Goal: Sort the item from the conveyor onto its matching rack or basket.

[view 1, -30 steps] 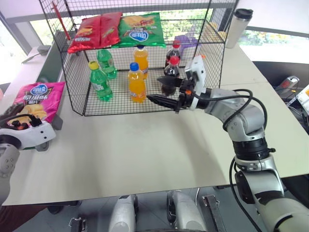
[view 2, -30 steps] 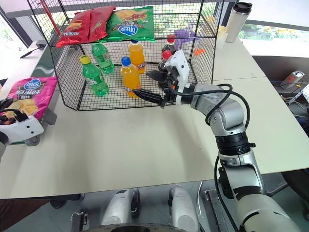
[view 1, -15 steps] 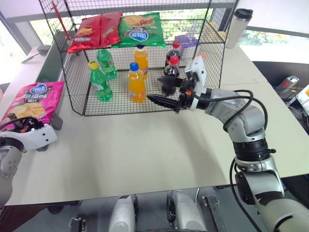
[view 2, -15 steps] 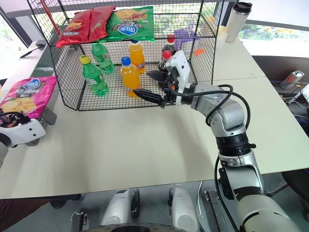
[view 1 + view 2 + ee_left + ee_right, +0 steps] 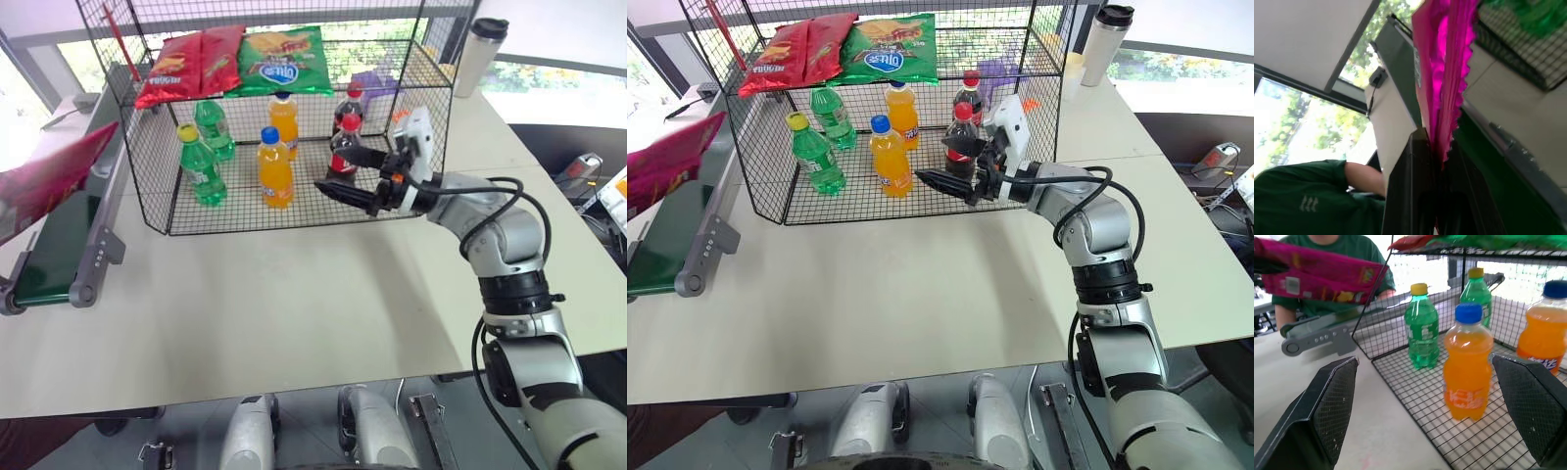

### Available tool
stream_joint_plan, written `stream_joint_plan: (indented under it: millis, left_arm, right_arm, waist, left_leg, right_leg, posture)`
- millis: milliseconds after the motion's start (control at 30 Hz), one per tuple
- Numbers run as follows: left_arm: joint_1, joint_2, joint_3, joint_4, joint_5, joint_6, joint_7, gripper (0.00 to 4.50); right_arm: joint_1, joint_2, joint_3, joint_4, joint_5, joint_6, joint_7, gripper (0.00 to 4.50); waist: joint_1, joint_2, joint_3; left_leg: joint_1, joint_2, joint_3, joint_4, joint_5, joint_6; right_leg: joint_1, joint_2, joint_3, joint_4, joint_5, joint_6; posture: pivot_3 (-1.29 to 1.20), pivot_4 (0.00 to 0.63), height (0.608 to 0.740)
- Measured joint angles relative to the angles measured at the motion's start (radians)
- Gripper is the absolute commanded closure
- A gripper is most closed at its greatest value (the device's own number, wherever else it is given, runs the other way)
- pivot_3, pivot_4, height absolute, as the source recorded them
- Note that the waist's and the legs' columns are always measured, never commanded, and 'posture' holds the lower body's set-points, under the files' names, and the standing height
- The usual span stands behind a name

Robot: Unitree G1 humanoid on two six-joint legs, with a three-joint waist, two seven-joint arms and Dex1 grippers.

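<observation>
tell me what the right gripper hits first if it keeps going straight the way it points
Probably the blue-capped orange bottle. The open right gripper points into the lower tier of the wire rack, and the wrist view has that bottle nearly centred between its fingers. Depth is uncertain; it may pass just beside it.

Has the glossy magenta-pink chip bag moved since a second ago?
Yes. The magenta-pink chip bag has lifted off the dark green conveyor belt, held tilted above it.

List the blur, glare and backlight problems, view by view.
Left wrist view: window blown out white; pink chip bag and the left gripper clamping it are soft. Right wrist view: its own fingers and orange bottle fairly sharp, backlit background. Eye views: windows behind the wire rack overexposed.
</observation>
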Motion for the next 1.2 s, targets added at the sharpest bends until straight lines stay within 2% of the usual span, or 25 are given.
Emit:
stream_joint_plan:
  millis: [167,233,333,400,500,633,700,767,833,967,1200]
  left_arm:
    - [-0.028,0.198,0.284,0.005,-0.204,0.273,-0.242,4.44]
    - [-0.069,0.265,0.320,0.012,-0.297,0.364,-0.312,4.44]
    - [-0.168,0.343,0.310,0.032,-0.419,0.448,-0.336,4.44]
    - [-0.279,0.380,0.263,0.061,-0.533,0.479,-0.314,4.44]
    - [-0.414,0.386,0.132,0.097,-0.685,0.474,-0.236,4.44]
    - [-0.599,0.329,-0.085,0.159,-0.857,0.399,-0.095,4.44]
    - [-0.646,0.312,-0.166,0.184,-0.906,0.362,-0.050,4.44]
    - [-0.691,0.300,-0.234,0.204,-0.939,0.326,-0.018,4.44]
    - [-0.784,0.261,-0.331,0.238,-0.970,0.263,0.015,4.44]
    - [-0.847,0.224,-0.456,0.280,-0.989,0.198,0.036,4.44]
    - [-0.912,0.180,-0.566,0.337,-0.993,0.126,0.035,4.44]
  right_arm:
    - [-0.032,-0.002,-0.022,0.072,0.029,0.001,0.091,0.00]
    - [-0.040,-0.004,-0.022,0.091,0.030,0.001,0.133,0.00]
    - [-0.052,-0.008,-0.021,0.124,0.030,0.003,0.185,0.00]
    - [-0.059,-0.015,-0.020,0.148,0.028,0.003,0.224,0.00]
    - [-0.077,-0.021,-0.021,0.172,0.030,0.008,0.266,0.00]
    - [-0.080,-0.019,-0.020,0.182,0.030,0.020,0.306,0.00]
    - [-0.075,-0.009,-0.021,0.183,0.033,0.027,0.311,0.00]
    - [-0.063,0.010,-0.024,0.183,0.049,0.042,0.311,0.00]
    - [-0.011,0.079,-0.064,0.177,0.091,0.048,0.293,0.00]
    - [0.020,0.204,-0.068,0.177,0.121,0.046,0.229,0.00]
    - [-0.007,0.312,-0.082,0.138,0.162,0.016,0.167,0.00]
  waist:
    - [0.003,0.001,0.001]
    - [0.005,0.001,0.001]
    - [0.003,0.002,0.001]
    - [0.001,0.002,0.001]
    - [0.000,0.002,0.001]
    - [0.002,0.002,0.001]
    - [0.002,0.002,0.001]
    - [0.002,0.001,0.001]
    - [0.005,0.000,0.000]
    - [0.001,0.001,0.001]
    - [0.007,0.001,0.001]
  left_leg:
    - [0.000,-0.001,-0.001,0.001,0.000,0.000]
    - [0.001,-0.001,-0.002,0.002,0.000,0.000]
    - [0.001,-0.001,-0.002,0.003,0.000,0.000]
    - [0.001,-0.001,-0.002,0.003,0.000,0.000]
    - [0.001,-0.001,-0.002,0.002,0.000,0.000]
    - [0.001,-0.001,-0.003,0.003,0.000,0.000]
    - [0.001,-0.001,-0.002,0.003,0.000,0.000]
    - [0.001,-0.001,-0.002,0.003,0.000,0.000]
    - [0.001,-0.001,-0.003,0.003,0.000,0.000]
    - [0.001,-0.001,-0.002,0.004,0.000,-0.001]
    - [0.001,-0.001,-0.003,0.004,0.001,-0.001]
  right_leg:
    - [0.002,-0.001,0.000,-0.001,-0.003,-0.003]
    - [0.003,-0.001,0.000,-0.001,-0.003,-0.004]
    - [0.003,0.000,0.000,-0.001,-0.003,-0.004]
    - [0.003,0.000,0.000,-0.001,-0.003,-0.004]
    - [0.003,0.000,0.000,0.000,-0.003,-0.003]
    - [0.004,0.000,0.000,0.001,-0.001,0.001]
    - [0.004,0.000,0.000,0.001,0.000,0.001]
    - [0.004,0.000,0.000,0.001,0.000,0.001]
    - [0.005,0.001,0.000,0.001,0.000,0.001]
    - [0.004,0.001,0.001,0.002,0.000,0.001]
    - [0.004,0.001,0.001,0.002,0.000,0.002]
  posture:
    - [0.00,0.150,0.740]
    - [0.00,0.150,0.740]
    - [0.00,0.150,0.740]
    - [0.00,0.150,0.740]
    - [0.00,0.150,0.740]
    - [0.00,0.150,0.740]
    - [0.00,0.150,0.740]
    - [0.00,0.150,0.740]
    - [0.00,0.150,0.740]
    - [0.00,0.150,0.740]
    - [0.00,0.150,0.740]
